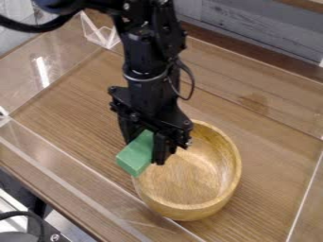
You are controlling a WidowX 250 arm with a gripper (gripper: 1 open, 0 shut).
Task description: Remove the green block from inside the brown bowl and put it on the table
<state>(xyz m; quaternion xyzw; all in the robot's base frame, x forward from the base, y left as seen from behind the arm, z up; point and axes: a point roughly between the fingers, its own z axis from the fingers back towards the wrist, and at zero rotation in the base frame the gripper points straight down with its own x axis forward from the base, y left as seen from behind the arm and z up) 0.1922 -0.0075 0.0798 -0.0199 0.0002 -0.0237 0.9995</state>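
Green block (135,156), upper end hidden, clamped in the end effector (153,151) over the brown bowl (202,184) rim.

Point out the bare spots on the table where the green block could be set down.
The table is bare behind the brown bowl toward the far wall, and to its left toward the clear wall. The near edge in front of the bowl is tight. The tool holds the green block over the bowl's left rim.

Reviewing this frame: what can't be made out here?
- Camera view: the top of the flat bright green block is hidden by the black gripper, so jaw contact is unseen.
- The round light brown wooden bowl: its far-left rim is hidden behind gripper and block.
- The arm's upper part is cut off by the top edge.
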